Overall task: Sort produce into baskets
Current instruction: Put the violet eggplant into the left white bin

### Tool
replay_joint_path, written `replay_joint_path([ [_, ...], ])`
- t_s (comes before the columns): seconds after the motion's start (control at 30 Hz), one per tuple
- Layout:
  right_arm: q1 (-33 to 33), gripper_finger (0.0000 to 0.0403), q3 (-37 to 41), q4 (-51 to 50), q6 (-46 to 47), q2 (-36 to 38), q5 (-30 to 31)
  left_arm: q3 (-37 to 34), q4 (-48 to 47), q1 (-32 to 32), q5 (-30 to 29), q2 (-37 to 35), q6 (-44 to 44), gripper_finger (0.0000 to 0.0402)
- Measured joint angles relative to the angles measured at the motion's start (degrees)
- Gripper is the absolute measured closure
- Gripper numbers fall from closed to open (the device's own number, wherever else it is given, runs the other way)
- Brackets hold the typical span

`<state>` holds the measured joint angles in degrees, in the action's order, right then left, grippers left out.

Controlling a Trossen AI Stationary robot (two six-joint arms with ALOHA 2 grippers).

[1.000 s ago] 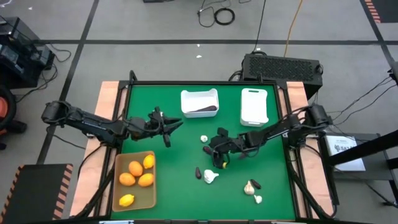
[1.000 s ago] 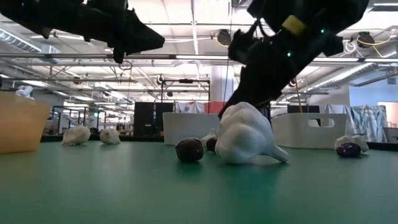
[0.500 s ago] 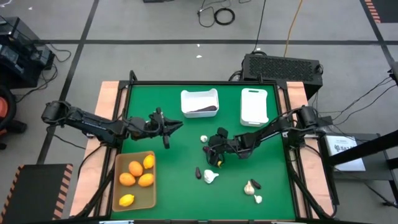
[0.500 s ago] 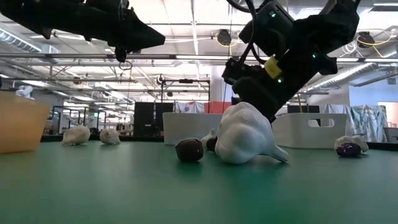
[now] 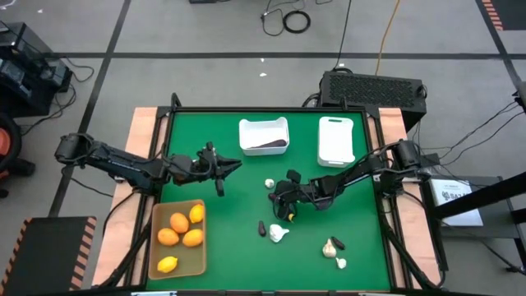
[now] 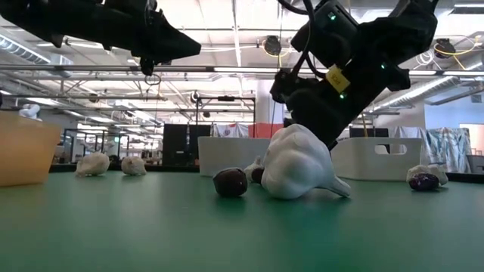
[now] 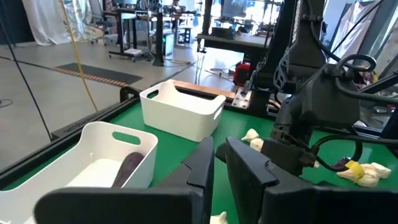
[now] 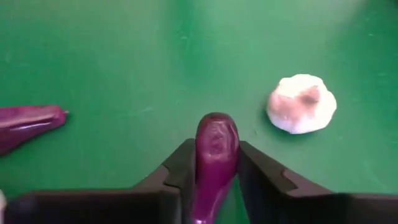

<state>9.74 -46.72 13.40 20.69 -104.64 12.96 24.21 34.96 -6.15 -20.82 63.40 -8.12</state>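
My right gripper [image 5: 282, 200] is mid-table, shut on a dark purple eggplant piece [image 8: 216, 140]. My left gripper [image 5: 220, 169] hovers shut and empty at the table's left middle, up and to the right of the tan tray [image 5: 200, 261] of orange and yellow fruits [image 5: 181, 230]. The squarish white bin [image 5: 263, 126] holds one eggplant piece [image 5: 267, 145]. The narrower white bin [image 5: 335, 140] stands to its right. Garlic bulbs [image 5: 279, 233] and eggplant pieces [image 5: 261, 228] lie loose on the green table. My right gripper pinches the eggplant piece by its two sides [image 8: 214, 160] between its two fingers. The piece lies along the fingers, its rounded end [image 8: 216, 127] sticking out past the fingertips. The fingers slant down toward the table. Whether the piece is clear of the table does not show.
One garlic bulb [image 5: 269, 184] lies just beyond my right gripper, and it also shows in the right wrist view [image 8: 303, 104]. More garlic [image 5: 330, 247] and an eggplant piece [image 5: 339, 243] lie near the front right. A second eggplant piece [image 8: 28, 121] lies beside the held one.
My right gripper has gone down toward the table, and its arm has changed its tilt in the low view. The loose garlic and eggplant pieces have stayed where they were.
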Motion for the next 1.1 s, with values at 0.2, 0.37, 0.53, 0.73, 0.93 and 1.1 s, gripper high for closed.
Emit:
replay_joint_path([
  [0.2, -0.1, 0.0348, -3.5, -2.4, -4.4, 4.2, -1.4, 0.0, -0.8, 0.0, 0.0, 0.0, 0.0, 0.0354],
  [0.37, -2.5, 0.0346, -9.5, -9.0, -12.8, 8.2, -0.8, 0.0, -1.1, 0.0, 0.0, 0.0, 0.0, 0.0354],
  [0.53, -7.7, 0.0345, -16.3, -14.3, -19.4, 8.6, -0.5, 0.0, -1.2, 0.0, 0.0, 0.0, 0.0, 0.0354],
  [0.73, -16.0, 0.0344, -19.1, -15.6, -23.5, 8.1, -0.5, 0.0, -1.8, 0.0, 0.0, 0.0, -0.1, 0.0354],
  [0.93, -22.5, 0.0331, -19.1, -15.5, -23.4, 8.0, -1.0, 0.1, -6.1, 0.5, -0.1, 0.0, -0.4, 0.0354],
  [1.1, -25.5, 0.0304, -19.1, -15.4, -22.8, 8.0, -1.1, 0.1, -11.5, 2.3, -0.3, 0.0, -1.7, 0.0354],
])
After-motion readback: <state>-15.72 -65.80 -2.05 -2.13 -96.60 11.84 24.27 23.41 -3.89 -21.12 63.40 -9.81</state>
